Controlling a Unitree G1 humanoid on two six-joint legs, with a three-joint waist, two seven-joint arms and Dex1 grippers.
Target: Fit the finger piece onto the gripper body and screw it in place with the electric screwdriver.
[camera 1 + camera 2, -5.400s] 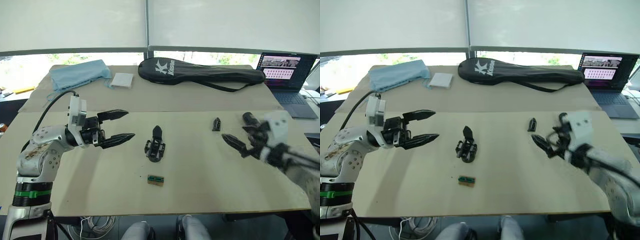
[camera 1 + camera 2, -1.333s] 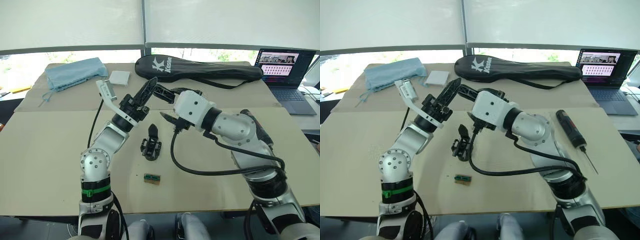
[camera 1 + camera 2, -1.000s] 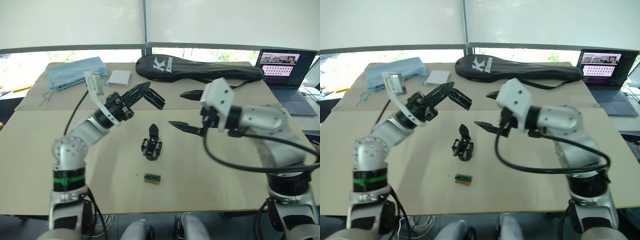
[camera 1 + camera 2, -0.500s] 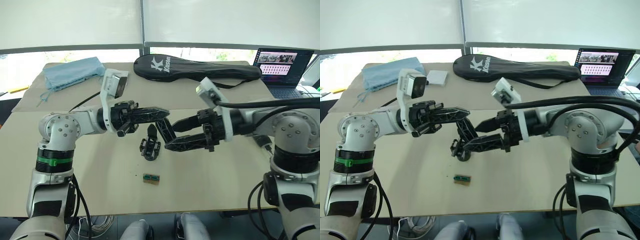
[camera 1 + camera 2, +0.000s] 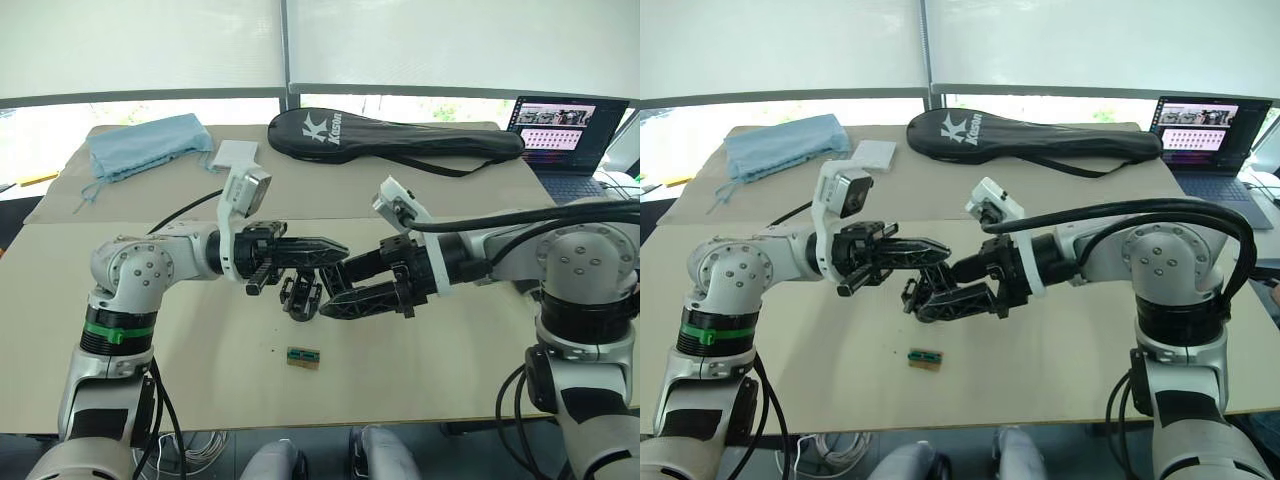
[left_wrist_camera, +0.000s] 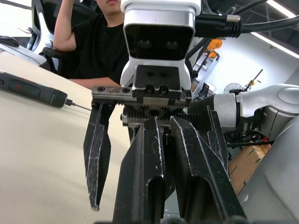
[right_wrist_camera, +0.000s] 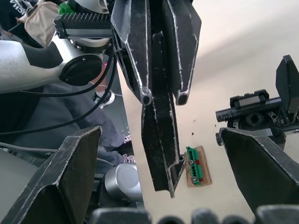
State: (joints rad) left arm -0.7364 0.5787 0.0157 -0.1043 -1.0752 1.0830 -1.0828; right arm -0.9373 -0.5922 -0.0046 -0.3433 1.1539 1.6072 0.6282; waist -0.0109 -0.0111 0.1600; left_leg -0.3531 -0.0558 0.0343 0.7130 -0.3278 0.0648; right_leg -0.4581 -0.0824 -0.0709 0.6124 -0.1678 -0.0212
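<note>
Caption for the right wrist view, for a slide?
Left gripper holds the finger piece between the open right gripper's fingers, gripper body beyond.

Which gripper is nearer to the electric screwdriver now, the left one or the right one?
Neither clearly: both grippers meet over the gripper body, apart from the electric screwdriver lying on the table. The left gripper holds the finger piece; the right gripper faces it, open.

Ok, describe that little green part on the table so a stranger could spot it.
On the big beige tabletop, look just on the robot's side of the small black mechanical gripper body. There lies a small green connector on a tan base, flat; its neighbours are all black.
</note>
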